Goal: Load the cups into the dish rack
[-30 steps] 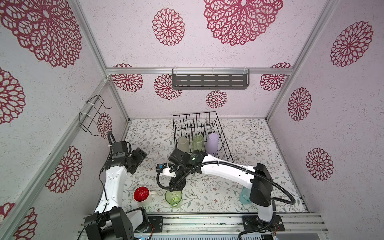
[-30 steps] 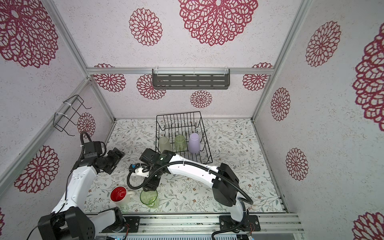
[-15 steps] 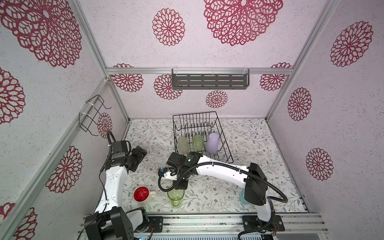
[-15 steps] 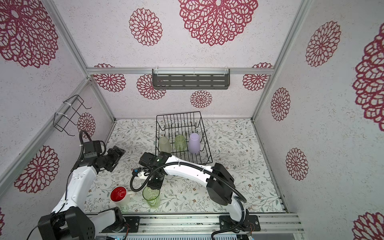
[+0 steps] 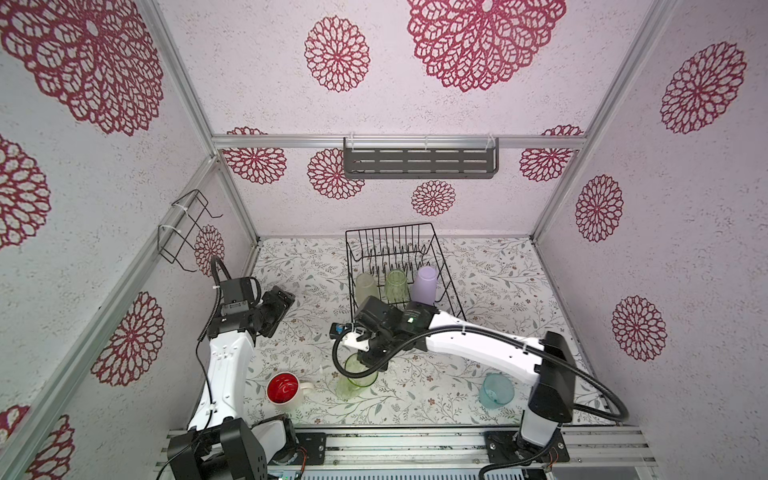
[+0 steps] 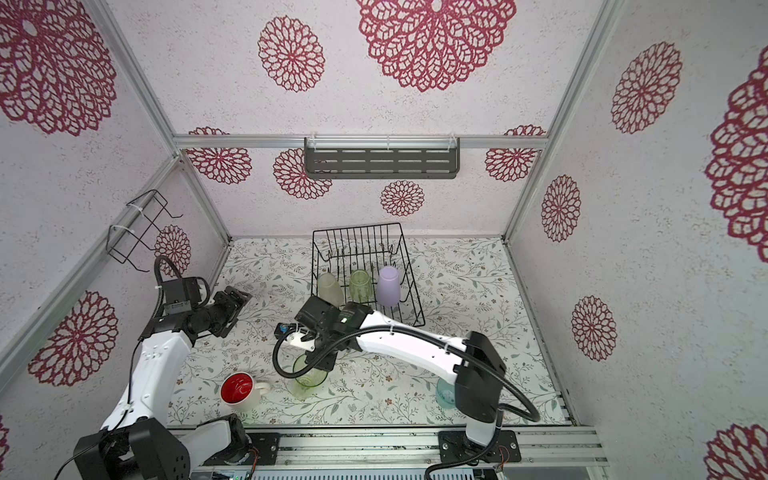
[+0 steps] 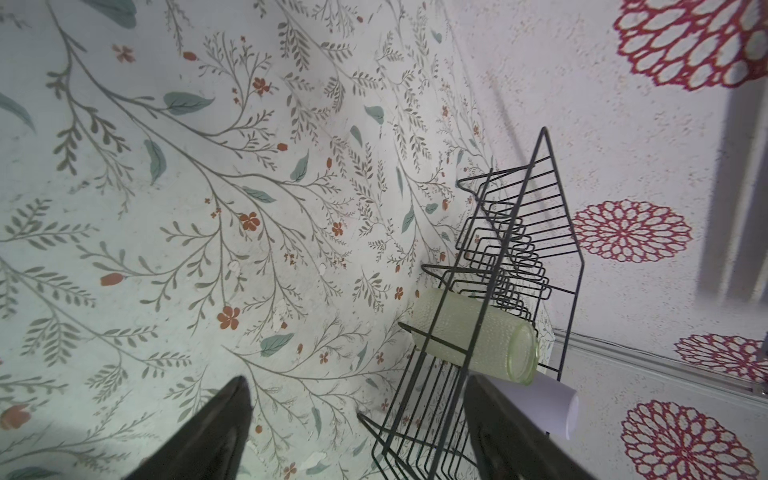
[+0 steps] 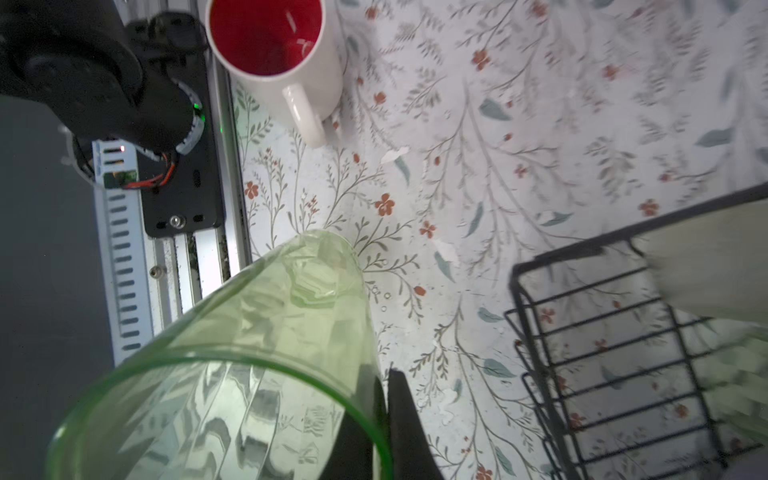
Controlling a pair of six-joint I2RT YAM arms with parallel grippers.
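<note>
Three tumblers (image 5: 395,284) sit in the dish rack (image 5: 388,227), the right pincer (image 8: 382,374) squeezes the green glass (image 5: 353,380) by its rim above the bench (image 5: 498,291), the left pincer (image 7: 357,380) gapes empty, and the mug (image 5: 284,388) and teal cup (image 5: 496,390) wait.

Three cups sit in your dish rack (image 5: 390,245); three are outside it.
The frosted tumbler (image 5: 365,287), pale green tumbler (image 5: 395,286) and lilac tumbler (image 5: 424,284) stand upside down in a row at the black wire rack's near end. Along your table's (image 5: 478,282) front edge: the red-lined white mug (image 5: 284,388) upright at left, the green patterned glass (image 5: 353,380) next to it, lifted off the table, with the right pincer (image 8: 384,399) pinching its rim, the teal cup (image 5: 496,391) far right.
</note>
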